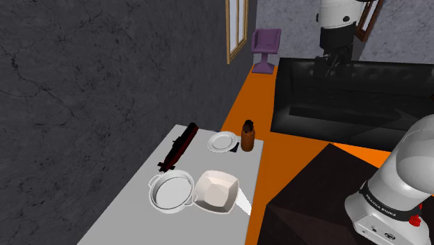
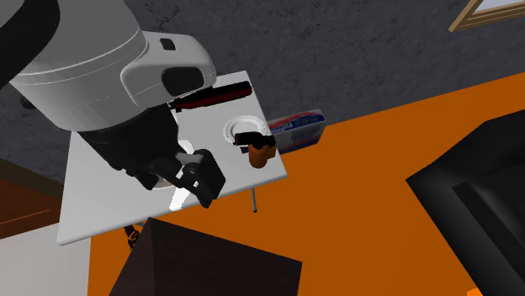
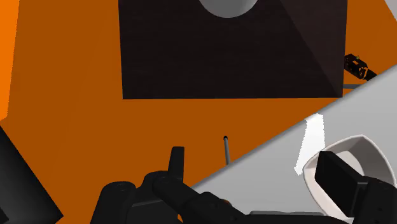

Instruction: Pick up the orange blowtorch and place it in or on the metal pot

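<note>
The orange blowtorch [image 1: 248, 135] stands upright near the table's far corner, next to a small white plate [image 1: 222, 142]; it also shows beside the plate in the second exterior view [image 2: 261, 152]. The metal pot [image 1: 170, 190] sits nearer on the grey table [image 1: 132, 216], touching a white square bowl [image 1: 216, 191]. My gripper [image 1: 332, 64] hangs high above the scene, well away from the blowtorch. In the wrist view my gripper [image 3: 257, 175] is open with nothing between its fingers [image 3: 176, 163], over the table's edge and next to the white bowl [image 3: 372, 153].
A long dark red object [image 1: 179, 146] lies along the table's left side in the shoulder view. A blue and white box [image 2: 296, 129] rests beyond the table on the orange floor [image 2: 362, 193]. The dark stand [image 3: 229, 51] and a black sofa [image 1: 355, 90] border the area.
</note>
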`<action>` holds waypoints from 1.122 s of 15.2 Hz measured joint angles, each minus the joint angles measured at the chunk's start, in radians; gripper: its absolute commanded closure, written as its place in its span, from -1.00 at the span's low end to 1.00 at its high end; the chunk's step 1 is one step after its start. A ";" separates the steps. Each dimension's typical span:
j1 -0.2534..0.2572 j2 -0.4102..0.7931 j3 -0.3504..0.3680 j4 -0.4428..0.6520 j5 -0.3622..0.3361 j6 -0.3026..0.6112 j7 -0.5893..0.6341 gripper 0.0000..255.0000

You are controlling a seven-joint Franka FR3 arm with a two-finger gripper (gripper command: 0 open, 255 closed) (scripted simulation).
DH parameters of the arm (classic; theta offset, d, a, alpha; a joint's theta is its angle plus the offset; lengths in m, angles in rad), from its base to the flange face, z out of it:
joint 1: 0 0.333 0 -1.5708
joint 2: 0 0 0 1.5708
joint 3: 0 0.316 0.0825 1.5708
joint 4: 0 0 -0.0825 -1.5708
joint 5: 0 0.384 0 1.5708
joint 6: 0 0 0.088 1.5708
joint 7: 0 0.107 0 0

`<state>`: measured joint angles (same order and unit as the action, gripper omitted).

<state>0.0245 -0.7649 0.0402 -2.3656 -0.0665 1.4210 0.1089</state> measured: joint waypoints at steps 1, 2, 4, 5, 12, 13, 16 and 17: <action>0.000 0.000 0.000 0.000 0.000 0.000 0.000 -1.00; -0.003 0.010 0.000 -0.007 0.003 0.017 0.009 -1.00; -0.012 0.040 0.003 -0.026 0.016 0.070 0.041 -1.00; -0.016 0.060 0.007 -0.035 0.024 0.100 0.061 -1.00; -0.052 0.254 0.017 -0.074 0.070 0.355 0.190 -1.00; -0.057 0.286 0.017 -0.077 0.075 0.393 0.205 -1.00; -0.069 0.371 0.019 -0.078 0.093 0.491 0.255 -1.00; -0.072 0.407 0.022 -0.075 0.101 0.528 0.274 -1.00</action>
<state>-0.0470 -0.3574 0.0620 -2.4405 0.0340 1.9485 0.3833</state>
